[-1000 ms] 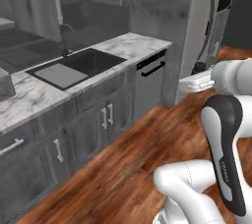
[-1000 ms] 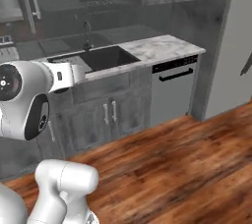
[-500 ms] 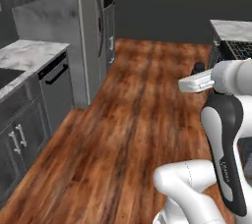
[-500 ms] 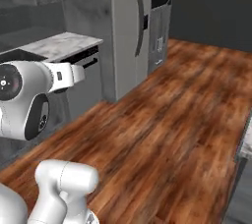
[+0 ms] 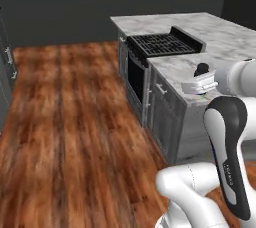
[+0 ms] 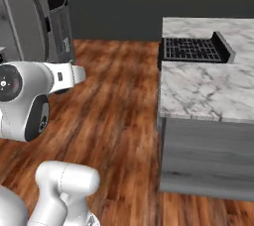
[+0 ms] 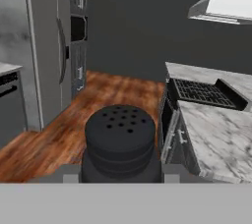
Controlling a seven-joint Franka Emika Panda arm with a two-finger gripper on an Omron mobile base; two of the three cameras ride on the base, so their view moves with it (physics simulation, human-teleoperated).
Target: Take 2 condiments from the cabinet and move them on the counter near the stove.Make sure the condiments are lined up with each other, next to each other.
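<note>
1 black shaker (image 7: 120,142), 1 stove (image 6: 193,49), 1 marble counter (image 6: 208,91), 1 refrigerator (image 7: 47,51).

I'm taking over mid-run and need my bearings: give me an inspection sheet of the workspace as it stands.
Surface: white marble counter beside the stove; bare where visible.
Job's things: black shaker upright in the gripper, not on the counter. Second bottle: nothing seen.
Clutter: nothing seen.
Grippers: gripper shut on the shaker, carried above the floor short of the counter.
Cables: nothing seen.
Surroundings: wood floor, grey cupboard fronts under the counter, tall grey fridge, range hood above the stove.
</note>
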